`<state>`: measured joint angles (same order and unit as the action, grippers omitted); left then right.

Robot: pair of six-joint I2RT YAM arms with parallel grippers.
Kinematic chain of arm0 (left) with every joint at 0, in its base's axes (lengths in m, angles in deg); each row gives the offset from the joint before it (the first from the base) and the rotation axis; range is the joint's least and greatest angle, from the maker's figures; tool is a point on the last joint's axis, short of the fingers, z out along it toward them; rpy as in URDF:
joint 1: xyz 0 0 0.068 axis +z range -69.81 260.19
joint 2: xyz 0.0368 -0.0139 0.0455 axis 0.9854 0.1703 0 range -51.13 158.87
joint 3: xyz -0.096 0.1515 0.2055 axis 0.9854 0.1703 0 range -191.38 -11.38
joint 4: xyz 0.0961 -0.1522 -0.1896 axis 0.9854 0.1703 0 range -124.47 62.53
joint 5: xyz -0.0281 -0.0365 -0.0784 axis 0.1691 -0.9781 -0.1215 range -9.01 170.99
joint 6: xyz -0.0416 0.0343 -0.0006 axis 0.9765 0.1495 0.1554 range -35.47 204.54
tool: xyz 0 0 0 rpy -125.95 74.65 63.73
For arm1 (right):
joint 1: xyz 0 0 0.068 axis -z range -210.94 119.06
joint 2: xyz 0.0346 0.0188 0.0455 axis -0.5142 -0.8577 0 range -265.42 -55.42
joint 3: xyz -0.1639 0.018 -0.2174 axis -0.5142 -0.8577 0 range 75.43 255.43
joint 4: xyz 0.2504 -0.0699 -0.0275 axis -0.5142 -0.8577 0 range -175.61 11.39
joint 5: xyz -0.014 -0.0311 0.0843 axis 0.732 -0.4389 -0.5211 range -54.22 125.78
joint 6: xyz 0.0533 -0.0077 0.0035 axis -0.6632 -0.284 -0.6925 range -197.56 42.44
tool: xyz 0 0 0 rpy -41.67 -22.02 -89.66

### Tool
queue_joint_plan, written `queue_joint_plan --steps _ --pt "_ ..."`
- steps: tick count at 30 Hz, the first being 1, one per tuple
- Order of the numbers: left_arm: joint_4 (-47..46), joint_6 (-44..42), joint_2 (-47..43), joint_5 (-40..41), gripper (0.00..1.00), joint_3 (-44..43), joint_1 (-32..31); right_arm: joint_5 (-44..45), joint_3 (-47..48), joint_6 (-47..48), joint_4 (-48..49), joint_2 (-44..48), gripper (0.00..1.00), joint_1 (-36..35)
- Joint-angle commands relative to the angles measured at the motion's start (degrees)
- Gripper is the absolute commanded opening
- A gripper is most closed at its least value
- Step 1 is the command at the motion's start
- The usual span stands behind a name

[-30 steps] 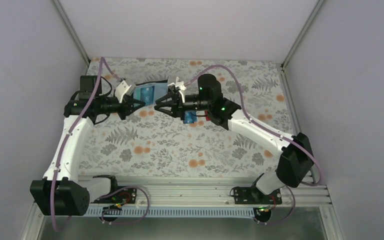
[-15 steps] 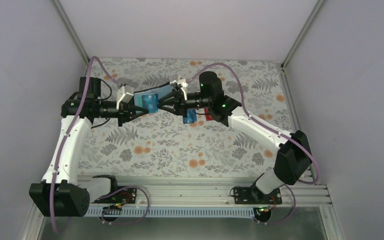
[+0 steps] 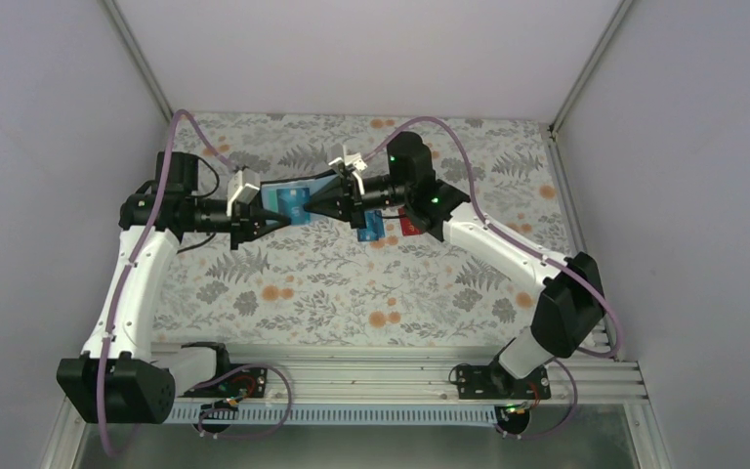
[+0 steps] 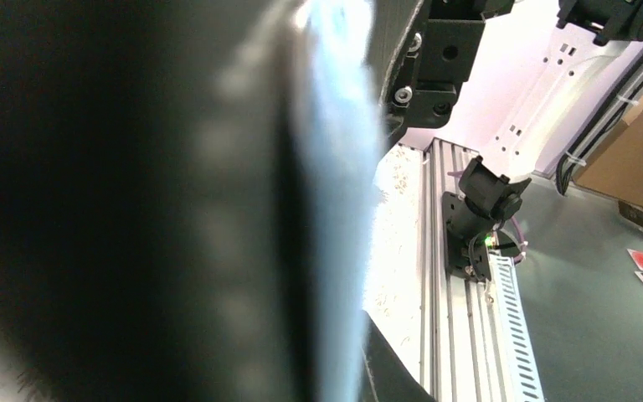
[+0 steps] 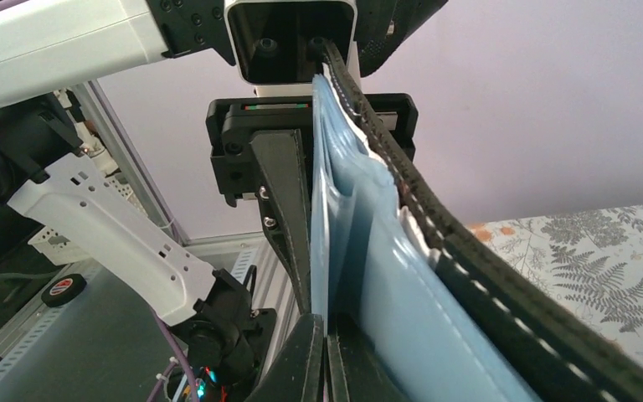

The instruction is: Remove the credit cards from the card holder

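The card holder (image 3: pixel 275 192) hangs open above the back of the table, light blue inside with a dark stitched edge (image 5: pixel 402 276). My left gripper (image 3: pixel 266 217) is shut on its left end; in the left wrist view the holder (image 4: pixel 335 167) is a blur up close. My right gripper (image 3: pixel 314 206) comes in from the right, its jaws (image 5: pixel 326 335) shut on the thin edge of the blue card (image 5: pixel 319 234) still in the holder's pocket. Another blue card (image 3: pixel 371 228) and the red card (image 3: pixel 411 227) lie on the table under the right arm.
A floral cloth (image 3: pixel 352 283) covers the table. White walls with metal posts (image 3: pixel 137 49) close in the back and sides. The aluminium rail (image 3: pixel 371 366) with both arm bases runs along the near edge.
My right gripper's jaws, open one second ago, have closed on the card's edge at the holder. The left gripper has kept its hold on the holder, which now sits slightly higher.
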<state>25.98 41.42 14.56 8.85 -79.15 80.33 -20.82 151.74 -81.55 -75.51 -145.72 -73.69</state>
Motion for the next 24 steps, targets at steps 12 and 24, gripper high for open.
queue_joint_plan --steps 12,24 --pt "4.35 -8.39 -0.53 -6.68 0.17 -2.99 0.12 3.34 1.58 9.34 -12.73 4.97 0.04 0.38" --pt "5.02 -9.17 -0.58 -7.24 0.02 -3.11 0.30 0.42 1.65 9.44 -13.41 4.77 0.19 1.70"
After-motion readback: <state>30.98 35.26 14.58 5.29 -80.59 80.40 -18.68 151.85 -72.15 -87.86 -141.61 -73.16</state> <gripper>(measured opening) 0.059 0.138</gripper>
